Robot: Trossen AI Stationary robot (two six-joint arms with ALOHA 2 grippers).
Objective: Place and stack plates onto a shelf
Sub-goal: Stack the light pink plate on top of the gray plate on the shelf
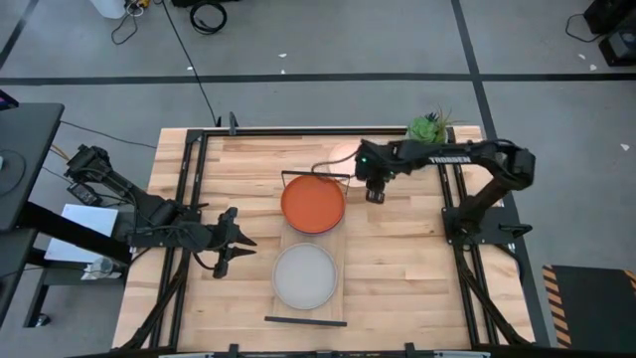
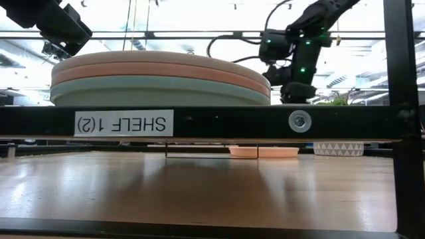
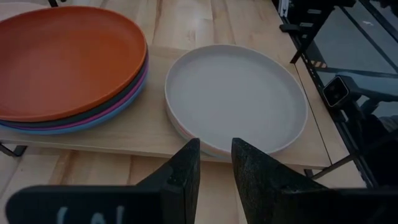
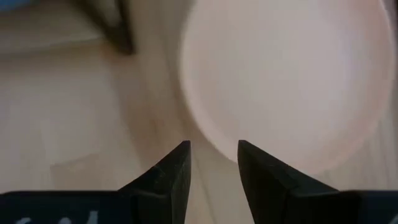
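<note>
On shelf (image 1: 283, 261): two plate stacks (image 1: 312, 204)

Smooth matt plates (image 3: 68, 59) rest on a light-wood shelf (image 3: 149, 121) (visibly grained).

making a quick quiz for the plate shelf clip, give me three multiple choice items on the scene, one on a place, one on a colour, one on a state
1. Where is the peach plate?
A. on the table off the shelf's end
B. on the grey plate
C. in the left gripper

2. What colour tops the taller stack?
A. magenta
B. orange
C. cream

3. How is the right gripper?
A. shut on a plate
B. open, holding nothing
C. out of view

A: the right wrist view shows it on bare wood.
B: the orange plate lies uppermost.
B: its fingers stand apart above the plate's rim.
</note>
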